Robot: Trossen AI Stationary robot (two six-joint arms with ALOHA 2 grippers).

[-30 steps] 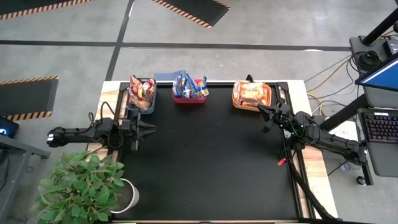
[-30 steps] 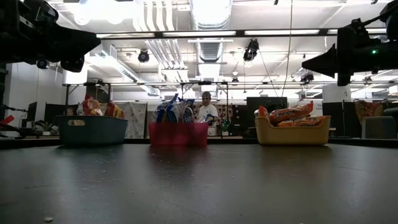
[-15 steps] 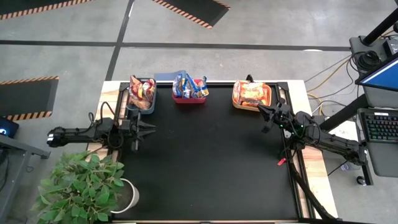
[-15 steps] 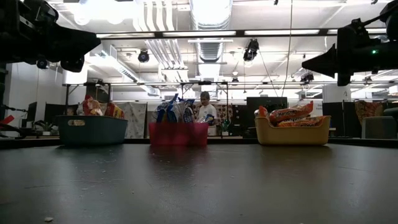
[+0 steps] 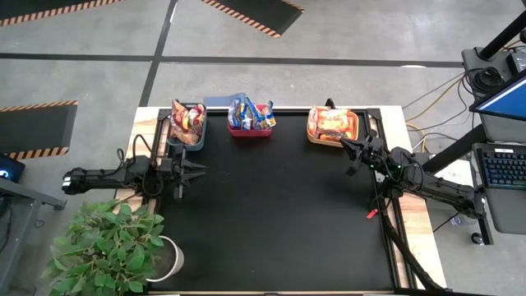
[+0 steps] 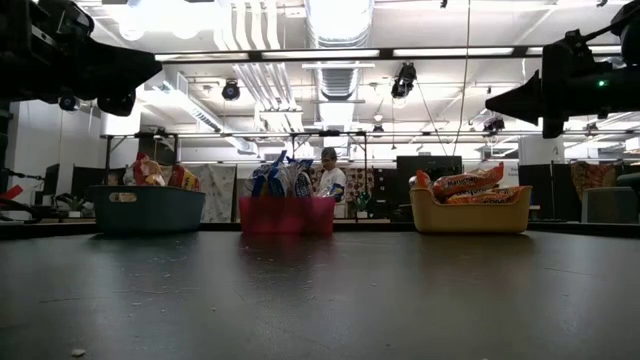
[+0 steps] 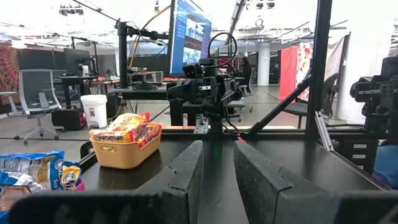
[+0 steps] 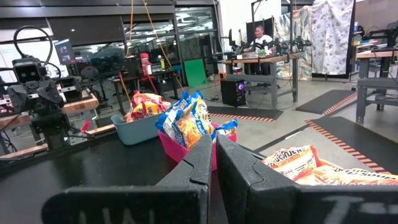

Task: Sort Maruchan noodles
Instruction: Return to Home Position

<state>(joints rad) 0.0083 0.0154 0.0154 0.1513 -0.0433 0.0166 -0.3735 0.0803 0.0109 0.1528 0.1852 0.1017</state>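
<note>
Food packets sit in three bins along the table's far edge. Red-orange packets (image 5: 187, 117) fill the dark grey bin (image 5: 186, 138). Blue-and-yellow packets (image 5: 249, 112) stand in the red bin (image 5: 249, 131). Orange Maruchan packets (image 5: 330, 122) lie in the orange bin (image 5: 355, 125). My left gripper (image 5: 200, 169) hovers at the table's left side, just nearer than the grey bin, with a narrow gap between its fingers (image 7: 217, 163). My right gripper (image 5: 346, 154) hovers at the right side, just nearer than the orange bin, fingers together (image 8: 213, 163). Both are empty.
The black mat (image 5: 279, 222) stretches bare between the arms and toward the near edge. A potted plant (image 5: 107, 247) overhangs the near left corner. A red-tipped cable (image 5: 371, 214) lies by the right rail. A person (image 6: 330, 176) stands far behind the red bin.
</note>
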